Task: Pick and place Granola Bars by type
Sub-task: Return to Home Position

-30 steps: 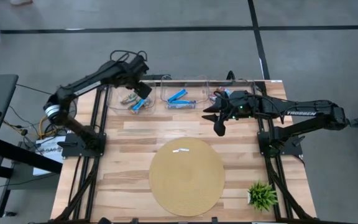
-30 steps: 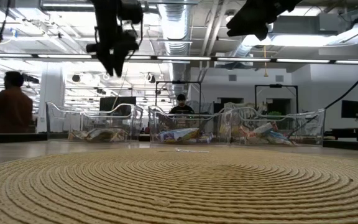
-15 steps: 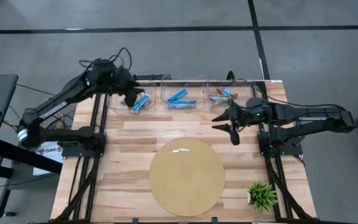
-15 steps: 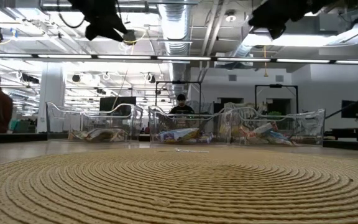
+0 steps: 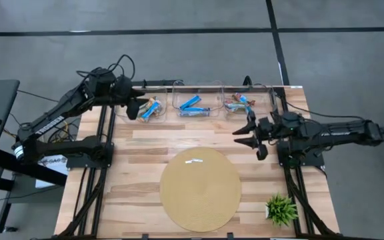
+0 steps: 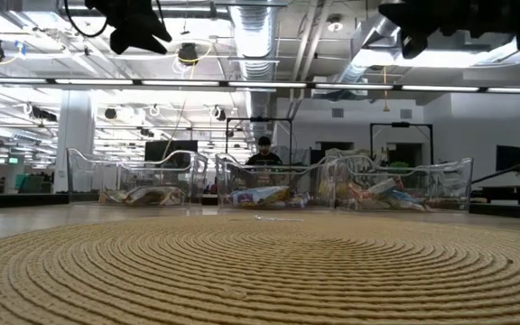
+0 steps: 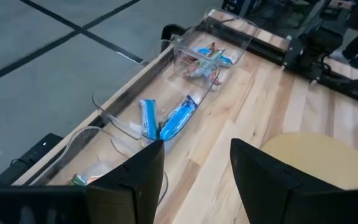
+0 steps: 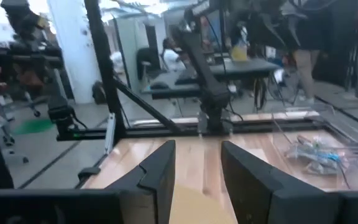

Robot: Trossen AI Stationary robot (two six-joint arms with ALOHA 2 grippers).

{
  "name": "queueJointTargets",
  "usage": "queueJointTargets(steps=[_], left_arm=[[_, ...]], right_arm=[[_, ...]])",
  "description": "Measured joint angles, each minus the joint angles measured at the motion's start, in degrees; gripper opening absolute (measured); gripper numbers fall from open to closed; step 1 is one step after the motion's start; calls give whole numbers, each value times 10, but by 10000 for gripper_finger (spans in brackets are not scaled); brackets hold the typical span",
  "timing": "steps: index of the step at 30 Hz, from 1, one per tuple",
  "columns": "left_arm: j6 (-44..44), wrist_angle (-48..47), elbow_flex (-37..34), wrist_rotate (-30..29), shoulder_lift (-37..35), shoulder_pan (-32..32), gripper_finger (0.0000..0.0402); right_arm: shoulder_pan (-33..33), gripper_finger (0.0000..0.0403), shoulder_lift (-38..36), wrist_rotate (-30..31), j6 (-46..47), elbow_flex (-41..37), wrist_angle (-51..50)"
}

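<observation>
Granola bars lie in three clear bins along the table's far edge. The left bin (image 5: 142,108) holds blue bars (image 5: 151,109). In the middle bin (image 5: 193,105) are two blue bars (image 7: 178,117). The right bin (image 5: 240,103) contains reddish and blue bars (image 5: 237,102). My left gripper (image 5: 134,109) hovers open above the left bin's left part, holding nothing. My right gripper (image 5: 250,136) is open and empty in the air near the table's right edge, nearer than the right bin. In the low view both arms show only at the top.
A round tan woven disc (image 5: 200,189) covers the near middle of the table, with a small white scrap (image 5: 194,160) on its far part. A small green plant (image 5: 281,209) stands at the near right corner. Bare wood lies between the bins and the disc.
My left gripper has risen over the left bin. My right gripper has pulled away from the right bin toward the table's right and near edges. The bars and bins have stayed put.
</observation>
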Motion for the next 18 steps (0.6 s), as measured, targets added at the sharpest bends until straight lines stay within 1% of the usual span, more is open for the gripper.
queueJointTargets(steps=[2,6,12,18], left_arm=[[6,-7,0,0,1,0,178],[8,-23,0,0,1,0,178],[19,-44,0,0,1,0,178],[28,-43,0,0,1,0,178]], right_arm=[[0,123,-12,-5,0,-25,25],[0,123,-47,-4,5,-54,23],[0,123,-139,-15,-15,-85,22],[0,123,-224,-16,3,-142,31]])
